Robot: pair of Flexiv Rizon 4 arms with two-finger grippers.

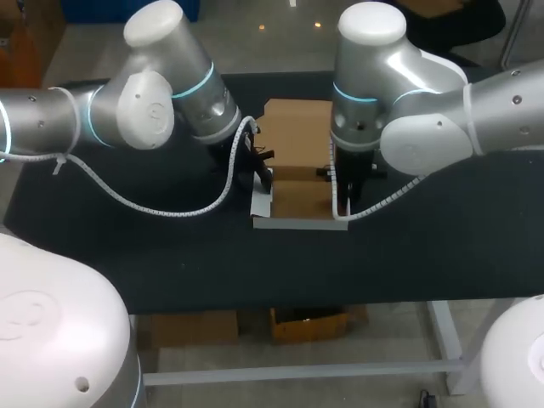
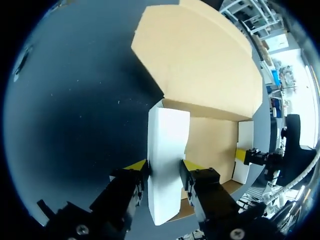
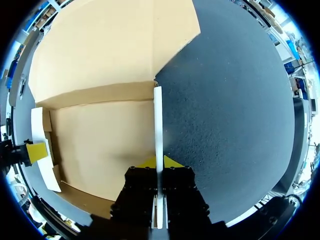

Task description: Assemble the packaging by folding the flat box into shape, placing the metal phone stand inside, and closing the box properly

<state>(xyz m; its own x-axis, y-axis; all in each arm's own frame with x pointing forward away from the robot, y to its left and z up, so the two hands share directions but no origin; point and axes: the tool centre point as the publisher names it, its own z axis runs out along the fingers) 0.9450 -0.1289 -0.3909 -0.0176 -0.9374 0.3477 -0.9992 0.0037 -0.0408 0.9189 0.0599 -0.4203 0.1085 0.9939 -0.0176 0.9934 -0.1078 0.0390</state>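
The left end effector is still part open around the left side flap of the box: one yellow-tipped finger is on each side of the white panel, which stands upright between them. The right end effector is closed on the right side flap, seen edge-on from the right wrist as a thin white strip pinched between the two yellow tips. Both flaps rise from opposite sides of the brown inner floor of the box, so each end effector appears small at the far side of the other wrist view. Behind the floor, the large brown lid panel is folded back and lies open, away from the robot. A low white front wall runs along the near edge of the box. The box sits near the middle of the dark desk. The left arm enters from the left and the right arm from the right, meeting over the box.
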